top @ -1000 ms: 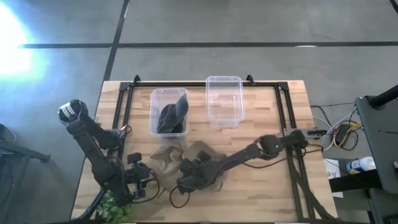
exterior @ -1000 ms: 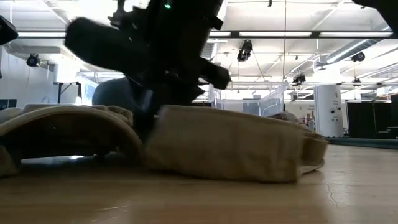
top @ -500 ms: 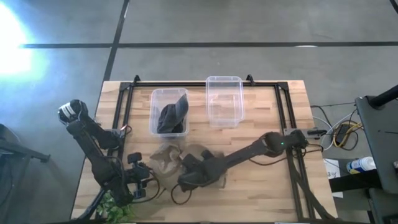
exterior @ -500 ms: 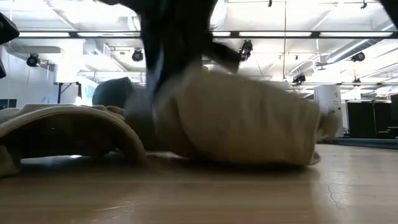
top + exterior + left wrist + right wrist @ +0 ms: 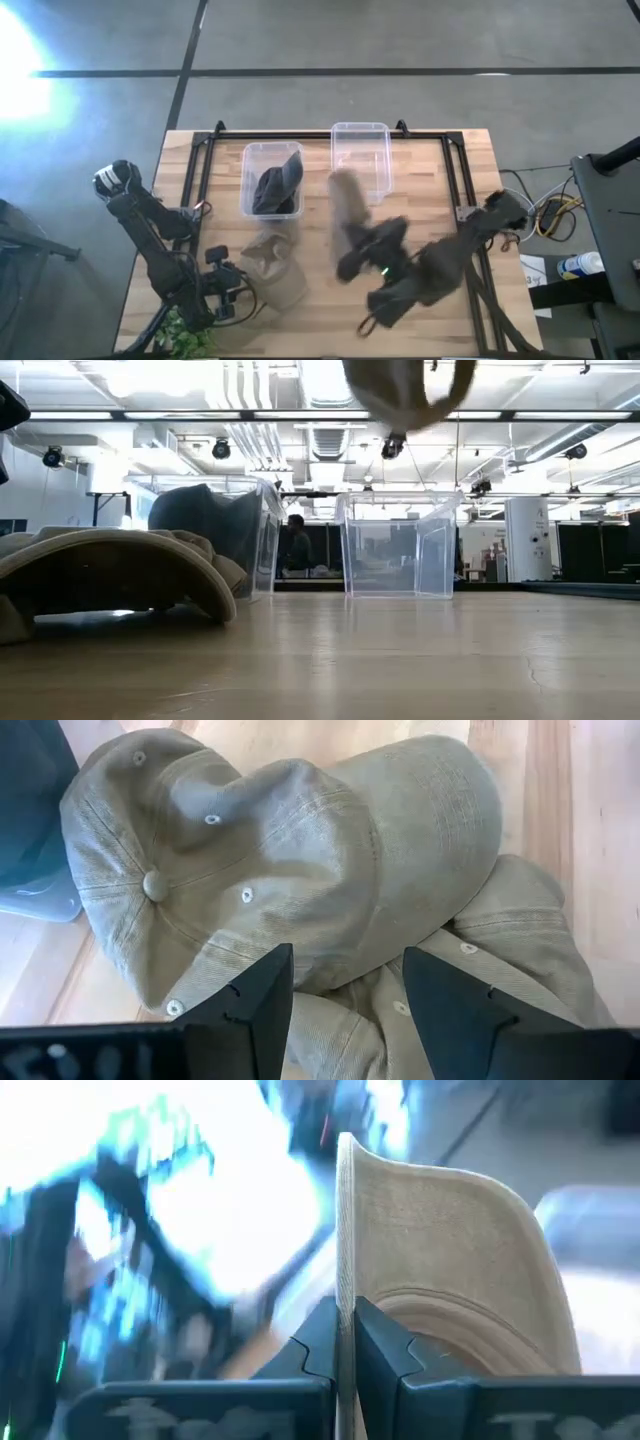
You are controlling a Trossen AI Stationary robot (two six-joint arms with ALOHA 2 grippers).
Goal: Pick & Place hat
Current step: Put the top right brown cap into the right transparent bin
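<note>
A tan hat (image 5: 345,203) hangs in the air near the empty clear bin (image 5: 362,160), with my right gripper (image 5: 353,240) shut on it; the low view shows it high above the table (image 5: 410,388). Two more tan hats (image 5: 272,265) lie in a pile on the wood at the near left. My left gripper (image 5: 345,1005) hovers open just over that pile, touching nothing. A dark hat (image 5: 275,185) rests inside the left clear bin (image 5: 250,155). My right gripper pinches the thin edge of the tan hat's brim (image 5: 345,1295) between its two fingers (image 5: 385,1345). The curved brim (image 5: 460,1250) stands out beyond the fingertips. The hat is lifted clear of the table and of the pile.
A black frame (image 5: 330,132) runs round the work area. Bare wood (image 5: 320,320) lies between the pile and the right arm. Green leaves (image 5: 185,335) sit at the near left corner. Cables (image 5: 545,215) hang off the table's right side.
My right gripper has shut on one tan hat from the pile, then risen and swung toward the table's right and far edge, toward the empty bin. That hat has been lifted clear; the other tan hats stay on the wood.
</note>
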